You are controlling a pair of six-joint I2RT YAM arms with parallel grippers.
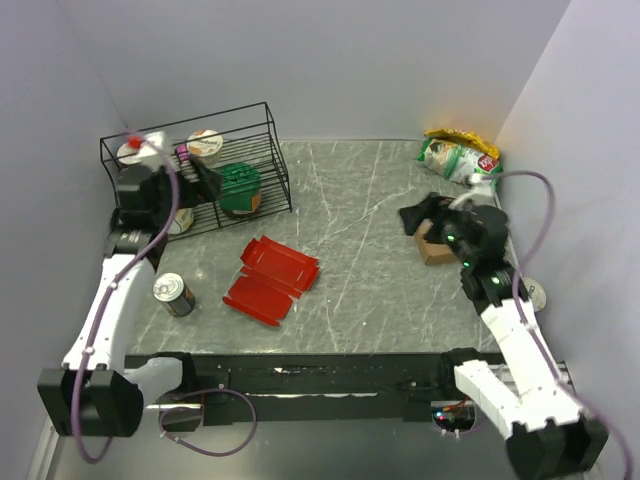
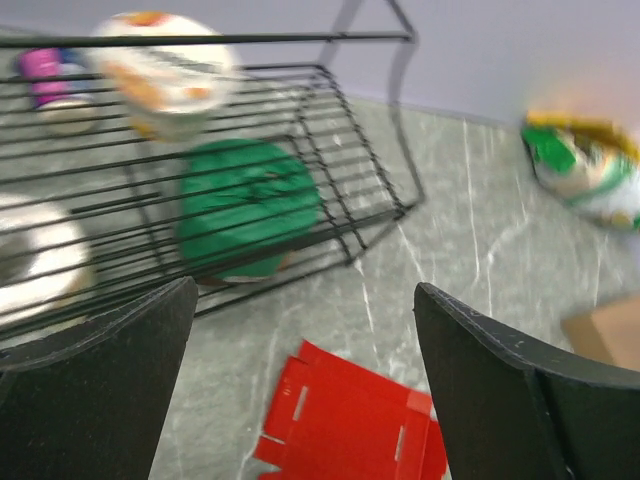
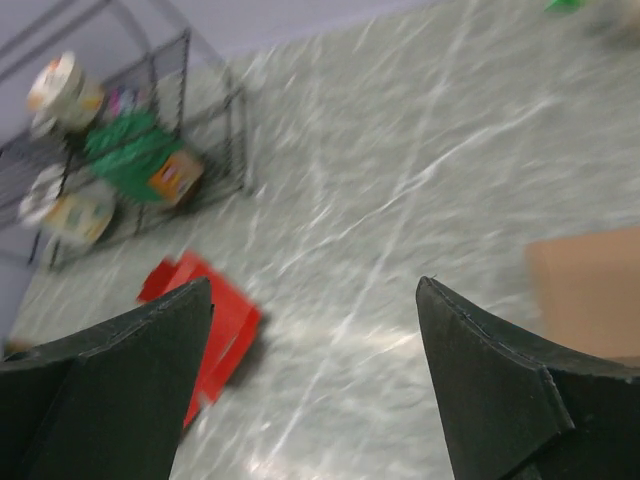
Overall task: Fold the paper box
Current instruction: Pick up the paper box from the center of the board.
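The paper box (image 1: 270,279) lies flat and unfolded on the grey marble table, a bright red creased sheet with flaps, left of centre. In the left wrist view the paper box (image 2: 350,425) shows low between the fingers, and in the right wrist view the paper box (image 3: 222,322) sits partly behind the left finger. My left gripper (image 1: 212,180) hangs open in front of the wire rack, up and left of the sheet, empty (image 2: 305,290). At the right side my right gripper (image 1: 418,214) is open too, well away from the sheet, with nothing between its fingers (image 3: 315,285).
A black wire rack (image 1: 185,121) at the back left holds a green cup (image 1: 240,188) and other tubs. A tin can (image 1: 172,293) stands at the front left. A brown cardboard box (image 1: 436,247) lies under the right gripper, with a snack bag (image 1: 458,156) behind it.
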